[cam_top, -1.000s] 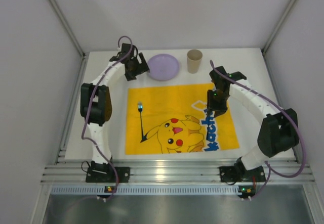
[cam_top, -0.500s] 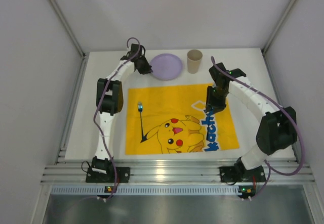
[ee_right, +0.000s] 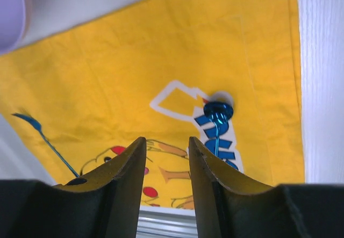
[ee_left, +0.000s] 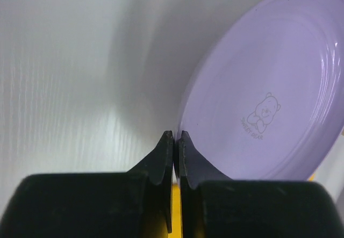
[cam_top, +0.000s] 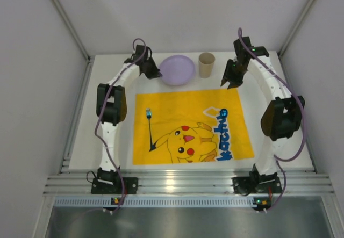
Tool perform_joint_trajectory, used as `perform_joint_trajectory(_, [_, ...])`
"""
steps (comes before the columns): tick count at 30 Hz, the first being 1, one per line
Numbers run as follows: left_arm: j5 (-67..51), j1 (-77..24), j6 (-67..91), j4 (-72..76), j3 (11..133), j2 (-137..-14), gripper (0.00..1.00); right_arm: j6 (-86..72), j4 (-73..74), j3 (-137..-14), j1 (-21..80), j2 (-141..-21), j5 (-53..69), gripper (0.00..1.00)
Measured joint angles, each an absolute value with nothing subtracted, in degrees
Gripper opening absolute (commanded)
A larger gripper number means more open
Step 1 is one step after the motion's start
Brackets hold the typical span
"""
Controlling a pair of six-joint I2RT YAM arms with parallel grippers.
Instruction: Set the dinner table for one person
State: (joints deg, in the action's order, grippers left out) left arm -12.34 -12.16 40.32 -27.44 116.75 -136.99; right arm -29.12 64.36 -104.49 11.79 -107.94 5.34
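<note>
A purple plate (cam_top: 176, 70) (ee_left: 269, 87) lies at the back of the white dinner table (cam_top: 269, 93). My left gripper (cam_top: 152, 71) (ee_left: 175, 136) is shut on its left rim, which runs in between the fingers. My right gripper (cam_top: 230, 82) (ee_right: 166, 144) hangs open and empty over the table's back right, just right of a beige cup (cam_top: 206, 64). On the yellow cartoon mat (cam_top: 191, 125) lie a blue fork (cam_top: 150, 125) (ee_right: 48, 141) at the left and a blue spoon (cam_top: 222, 114) (ee_right: 217, 114) at the right.
White walls enclose the table on three sides. An aluminium rail (cam_top: 183, 184) carrying both arm bases runs along the near edge. The plate and cup stand close together behind the mat.
My left gripper has shut onto the plate's rim. My right arm has risen off the mat and swung back beside the cup, and the spoon now lies in plain view on the mat.
</note>
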Motion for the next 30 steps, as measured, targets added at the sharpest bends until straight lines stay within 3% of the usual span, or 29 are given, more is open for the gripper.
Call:
perform_joint_trajectory(8, [-11.7,-17.2,37.8,-31.3,102.1,-114.3,0.00,-30.2,59.3,-116.1,6.8,-119.6,10.9,0.40])
perform_joint_trajectory(14, [-11.2,-24.9,37.5,-32.2,80.6,-98.8,0.00,-33.2,52.2,-118.8,4.8,-124.7,14.9,0.42])
perform_joint_trajectory(15, [-11.0,-26.0,37.6,-32.6,77.4,-98.0,0.04,-33.8,50.7,-119.0,4.7,-125.0,15.4,0.43])
perform_joint_trajectory(16, [-11.0,-26.8,37.7,-32.6,74.4,-97.6,0.17,-34.3,49.3,-119.0,4.7,-125.0,15.7,0.43])
perform_joint_trajectory(17, [-10.8,-27.5,37.8,-32.9,71.4,-97.6,0.56,-34.9,47.7,-119.0,4.7,-125.0,16.2,0.45])
perform_joint_trajectory(19, [-10.5,-28.0,37.9,-33.0,67.0,-97.6,0.86,-36.2,44.0,-119.1,4.7,-125.0,17.1,0.46])
perform_joint_trajectory(20, [-10.4,-28.1,38.2,-33.3,65.4,-97.6,0.94,-36.8,42.7,-119.3,4.7,-125.0,17.5,0.47])
perform_joint_trajectory(30, [-8.5,-27.8,37.2,-34.6,68.9,-97.6,0.97,-40.9,38.0,-128.7,5.4,-129.8,17.5,0.48])
